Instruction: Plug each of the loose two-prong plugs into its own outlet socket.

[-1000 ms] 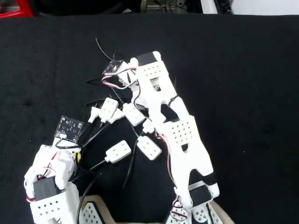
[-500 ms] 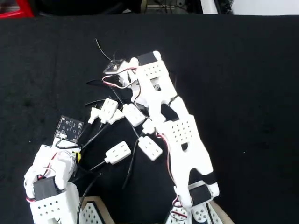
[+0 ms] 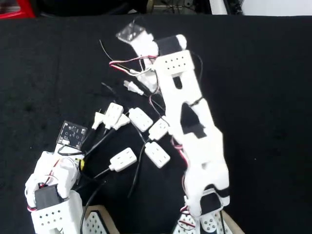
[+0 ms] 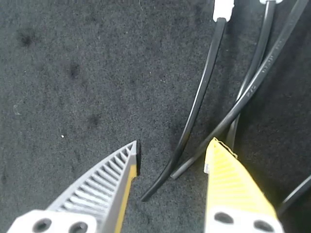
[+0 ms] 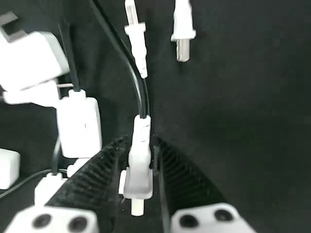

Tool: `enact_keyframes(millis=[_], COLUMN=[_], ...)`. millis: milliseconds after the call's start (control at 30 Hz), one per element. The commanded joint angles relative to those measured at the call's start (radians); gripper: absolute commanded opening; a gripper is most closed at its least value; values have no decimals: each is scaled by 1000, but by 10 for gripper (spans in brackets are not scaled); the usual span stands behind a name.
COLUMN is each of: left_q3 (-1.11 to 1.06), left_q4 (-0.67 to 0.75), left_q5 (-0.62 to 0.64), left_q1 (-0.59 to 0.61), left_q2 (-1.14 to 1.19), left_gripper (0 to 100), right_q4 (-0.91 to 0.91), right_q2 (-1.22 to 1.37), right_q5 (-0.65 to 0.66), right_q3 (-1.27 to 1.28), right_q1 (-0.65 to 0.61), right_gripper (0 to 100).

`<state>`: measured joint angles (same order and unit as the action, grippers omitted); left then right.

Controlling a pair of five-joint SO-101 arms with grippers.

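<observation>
While the left arm (image 3: 51, 187) sits folded at seven o'clock, the right arm (image 3: 195, 126) stretches toward twelve, past the sockets (image 3: 123, 159) clustered on the bench (image 3: 263, 97), probably to line a plug up away from the tangle.

Left wrist view: the left hand (image 4: 173, 144) gapes empty over black cables (image 4: 199, 102).

Right wrist view, unlike overhead, shows the right hand (image 5: 140, 141) clenched on a white plug (image 5: 138, 177), its cable running toward two loose plugs (image 5: 182, 29).

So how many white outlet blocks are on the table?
5 outlet blocks: two side by side at left, one beside the right arm, two nearer the table's front. The arm may hide others.
</observation>
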<state>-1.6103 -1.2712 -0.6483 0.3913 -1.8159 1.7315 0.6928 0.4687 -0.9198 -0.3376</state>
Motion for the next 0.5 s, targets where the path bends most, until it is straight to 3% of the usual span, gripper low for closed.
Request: enact_keyframes(millis=[0,300,467], left_q3=[2,-7,-18], left_q4=[5,28,31], left_q5=[-8,-2,40], left_q1=[-15,-13,-15], left_q2=[-5,-5,-5], left_gripper=[223,223,223], right_q4=[31,31,31], right_q2=[-209,-409,-556], right_q5=[-54,-218,-213], right_q3=[7,19,114], right_q1=[-28,-35,-123], right_gripper=[11,11,11])
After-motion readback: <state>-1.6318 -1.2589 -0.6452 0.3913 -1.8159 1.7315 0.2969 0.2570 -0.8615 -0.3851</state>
